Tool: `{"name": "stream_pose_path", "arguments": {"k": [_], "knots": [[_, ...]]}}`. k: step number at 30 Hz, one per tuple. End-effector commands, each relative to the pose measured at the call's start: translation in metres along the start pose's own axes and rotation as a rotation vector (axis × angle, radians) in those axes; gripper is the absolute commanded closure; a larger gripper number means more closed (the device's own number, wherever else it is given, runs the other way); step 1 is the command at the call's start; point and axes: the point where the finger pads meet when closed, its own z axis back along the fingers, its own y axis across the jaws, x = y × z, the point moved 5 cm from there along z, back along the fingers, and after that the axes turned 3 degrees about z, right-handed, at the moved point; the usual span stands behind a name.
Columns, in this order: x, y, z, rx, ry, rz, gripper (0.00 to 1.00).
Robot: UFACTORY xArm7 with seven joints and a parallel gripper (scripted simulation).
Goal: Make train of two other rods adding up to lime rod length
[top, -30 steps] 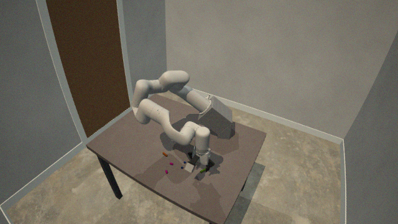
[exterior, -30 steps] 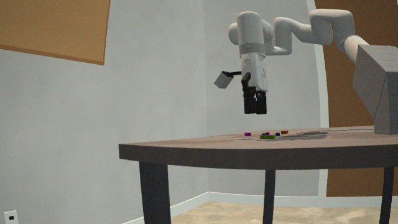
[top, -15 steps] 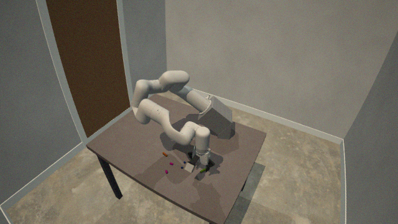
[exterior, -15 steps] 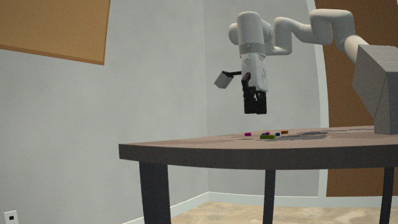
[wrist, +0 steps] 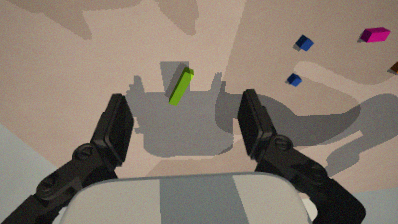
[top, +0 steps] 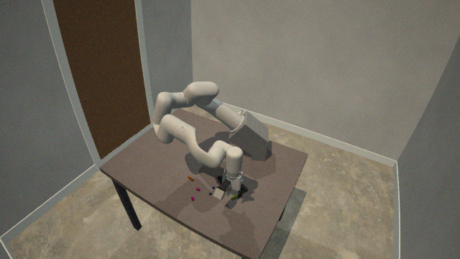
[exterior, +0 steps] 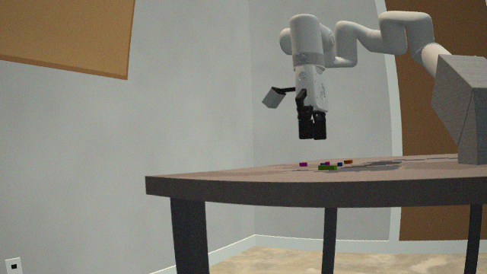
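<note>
Top view first: the brown table (top: pixel 144 169) (exterior: pixel 247 192) (wrist: pixel 50 75) carries everything. The pale arm (top: pixel 183 129) (exterior: pixel 306 34) loops left from its grey block (top: pixel 251 138) (exterior: pixel 453 95) at the far right. Its black claw (top: pixel 233 191) (exterior: pixel 313 131) (wrist: pixel 185 105) hangs above the tabletop, wide open and gripping nothing.

The lime rod (top: pixel 235 196) (exterior: pixel 327 167) (wrist: pixel 181 87) lies flat below the claw, well apart from the others. The orange rod (top: pixel 190 178) (exterior: pixel 348 161) (wrist: pixel 395 68) is farthest left. Then come the far magenta rod (top: pixel 198 189) (exterior: pixel 327 163) (wrist: pixel 376 35) and the near magenta rod (top: pixel 192 198) (exterior: pixel 303 164), both left of the blues. The tiny far blue rod (top: pixel 213 187) (exterior: pixel 339 164) (wrist: pixel 294 80) and near blue rod (top: pixel 210 193) (exterior: pixel 323 164) (wrist: pixel 304 43) sit apart, between the magentas and lime, though from above they look like little more than specks.

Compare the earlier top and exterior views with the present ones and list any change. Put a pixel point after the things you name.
Nothing visibly changed. The arm (top: pixel 181 131) (exterior: pixel 403 34) and the open fingers (exterior: pixel 313 125) hold the same pose above the table (top: pixel 158 180) (exterior: pixel 236 186), and the lime rod (top: pixel 235 196) (exterior: pixel 327 167) (wrist: pixel 181 87) and the orange rod (top: pixel 190 178) (exterior: pixel 348 161) lie where they lay. Nothing was taken hold of or let go.
</note>
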Motion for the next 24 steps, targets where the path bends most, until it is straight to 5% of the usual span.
{"name": "stream_pose_path", "arguments": {"k": [1,16,24], "knots": [[-0.001,-0.001,0.002,-0.004,0.003,-0.003,0.00],[0.000,0.009,0.003,-0.003,0.006,-0.255,0.00],[0.001,0.022,0.004,-0.004,0.010,-0.594,0.00]]}}
